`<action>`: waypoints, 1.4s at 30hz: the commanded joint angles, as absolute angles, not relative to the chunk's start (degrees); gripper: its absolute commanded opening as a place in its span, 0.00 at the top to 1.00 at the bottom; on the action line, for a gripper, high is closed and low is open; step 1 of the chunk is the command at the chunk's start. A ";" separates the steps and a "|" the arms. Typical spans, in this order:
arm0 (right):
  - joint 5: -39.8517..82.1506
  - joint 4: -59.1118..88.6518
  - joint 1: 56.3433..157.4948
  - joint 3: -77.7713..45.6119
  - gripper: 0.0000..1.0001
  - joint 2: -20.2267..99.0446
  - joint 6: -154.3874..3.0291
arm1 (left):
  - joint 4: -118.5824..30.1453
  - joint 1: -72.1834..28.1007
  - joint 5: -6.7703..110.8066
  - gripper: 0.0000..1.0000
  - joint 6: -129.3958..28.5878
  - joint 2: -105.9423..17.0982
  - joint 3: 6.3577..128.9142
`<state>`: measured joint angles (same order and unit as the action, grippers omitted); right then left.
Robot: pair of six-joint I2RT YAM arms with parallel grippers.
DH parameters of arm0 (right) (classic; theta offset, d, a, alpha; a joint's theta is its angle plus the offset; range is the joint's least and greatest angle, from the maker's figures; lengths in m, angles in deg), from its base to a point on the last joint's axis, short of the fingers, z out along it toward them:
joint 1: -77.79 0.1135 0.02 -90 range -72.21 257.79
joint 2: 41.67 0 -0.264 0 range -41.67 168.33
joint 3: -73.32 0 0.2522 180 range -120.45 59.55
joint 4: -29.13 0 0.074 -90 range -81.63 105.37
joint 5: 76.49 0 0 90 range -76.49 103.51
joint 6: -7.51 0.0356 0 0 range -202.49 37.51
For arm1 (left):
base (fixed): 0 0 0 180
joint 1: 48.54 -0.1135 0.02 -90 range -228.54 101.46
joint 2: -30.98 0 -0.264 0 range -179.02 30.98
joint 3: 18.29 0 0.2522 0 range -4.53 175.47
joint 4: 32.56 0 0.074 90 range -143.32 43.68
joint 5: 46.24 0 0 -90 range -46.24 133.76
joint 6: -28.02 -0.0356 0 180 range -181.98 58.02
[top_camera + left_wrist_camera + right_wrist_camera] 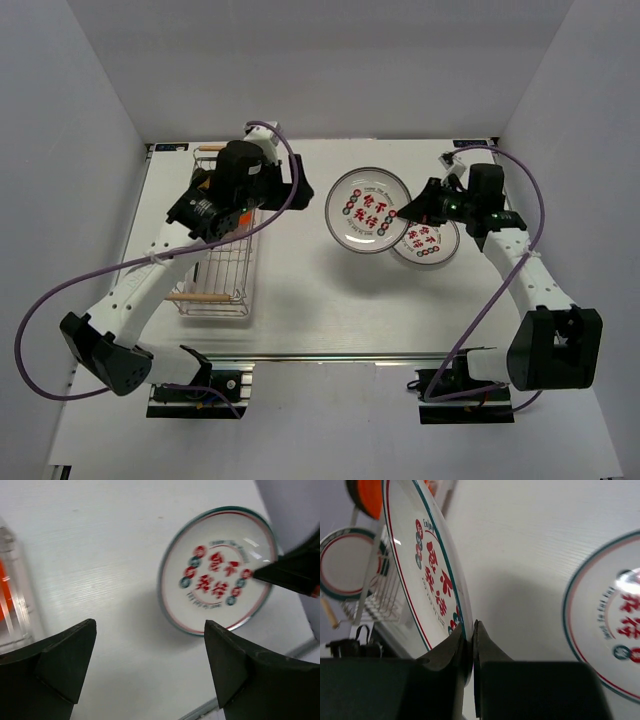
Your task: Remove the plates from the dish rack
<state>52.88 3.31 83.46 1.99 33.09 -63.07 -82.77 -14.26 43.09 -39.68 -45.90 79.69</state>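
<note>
My right gripper (412,212) is shut on the rim of a large white plate (367,208) with red characters and a green-red rim, and holds it tilted above the table's middle; the right wrist view shows the pinch (471,630) on that plate (427,565). A second such plate (428,243) lies flat on the table below the right gripper and also shows in the right wrist view (605,625). My left gripper (285,185) is open and empty beside the dish rack (215,300), facing the held plate (215,570).
The rack (375,595) still holds an orange-red plate (367,495) and a white plate with a green-red rim (345,562). The rack has a wooden rod handle (205,296) at its near end. White walls close in the table on three sides.
</note>
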 commanded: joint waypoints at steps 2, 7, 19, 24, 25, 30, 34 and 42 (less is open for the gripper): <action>44.02 -0.71 78.51 -1.53 1.00 34.17 -59.30 | -96.14 -14.88 18.77 0.02 -34.05 -42.15 82.48; 39.79 -4.41 70.77 0.04 1.00 37.60 -57.80 | -107.64 -14.88 7.39 0.02 -28.51 -40.12 80.11; 33.10 -5.29 63.64 2.51 1.00 41.65 -58.68 | -118.03 -14.88 -1.06 0.02 -22.08 -37.66 78.61; 29.95 -4.85 63.64 2.69 1.00 42.88 -57.97 | -119.71 -14.88 -2.12 0.02 -21.29 -38.36 78.88; 29.94 -4.59 63.73 2.69 1.00 43.49 -57.62 | -119.71 -14.88 -2.47 0.02 -21.12 -38.45 78.70; 31.26 -4.32 63.82 2.07 0.98 47.10 -56.65 | -121.90 -14.88 -3.18 0.02 -20.59 -39.50 79.49; 31.44 -4.58 63.91 2.60 0.75 48.50 -56.83 | -122.70 -14.88 -3.53 0.02 -20.33 -39.50 79.14; 30.74 -6.52 64.69 2.34 0.20 50.35 -59.46 | -124.19 -14.88 -4.23 0.02 -19.62 -39.42 79.40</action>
<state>30.85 -6.15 64.10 3.11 50.23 -57.59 -122.90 -14.78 -2.42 -20.73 -39.78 78.34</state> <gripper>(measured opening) 0.713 0.981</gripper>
